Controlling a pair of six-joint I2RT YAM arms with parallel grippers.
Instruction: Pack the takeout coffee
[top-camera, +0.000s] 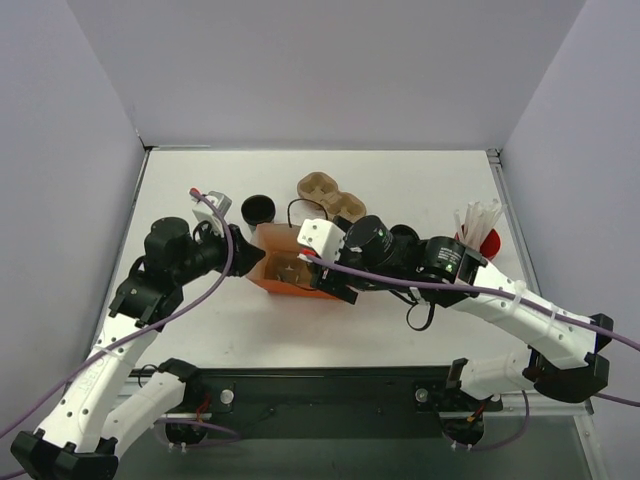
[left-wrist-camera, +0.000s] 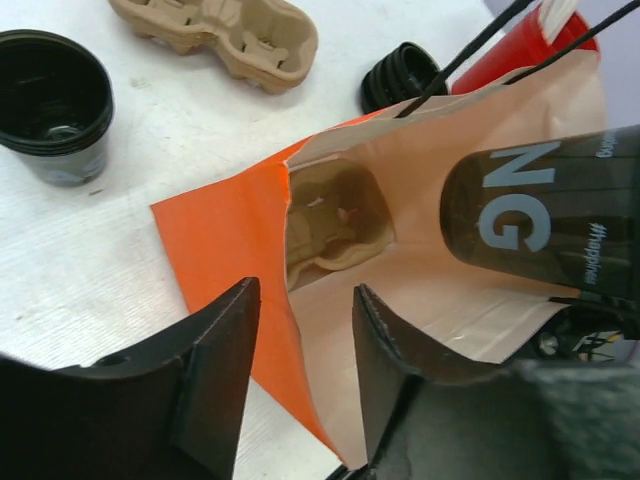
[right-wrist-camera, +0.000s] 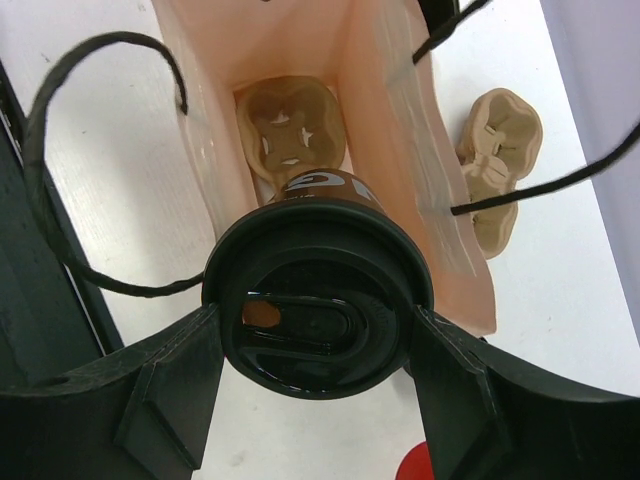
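carrier (right-wrist-camera: 290, 130) inside bag (right-wrist-camera: 392, 130), coffee (right-wrist-camera: 318, 300) at mouth

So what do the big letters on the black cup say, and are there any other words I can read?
"NG": big pale letters on the black paper cup with the black plastic lid; the rest of the word is hidden.
"#happines": small print along the same cup, end cut off.
Another tiny word beside it: too blurred to read.
Nothing else readable.

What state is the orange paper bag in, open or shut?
Open: the orange paper bag gapes, showing a brown pulp cup carrier inside; the lidded black paper cup pokes in.
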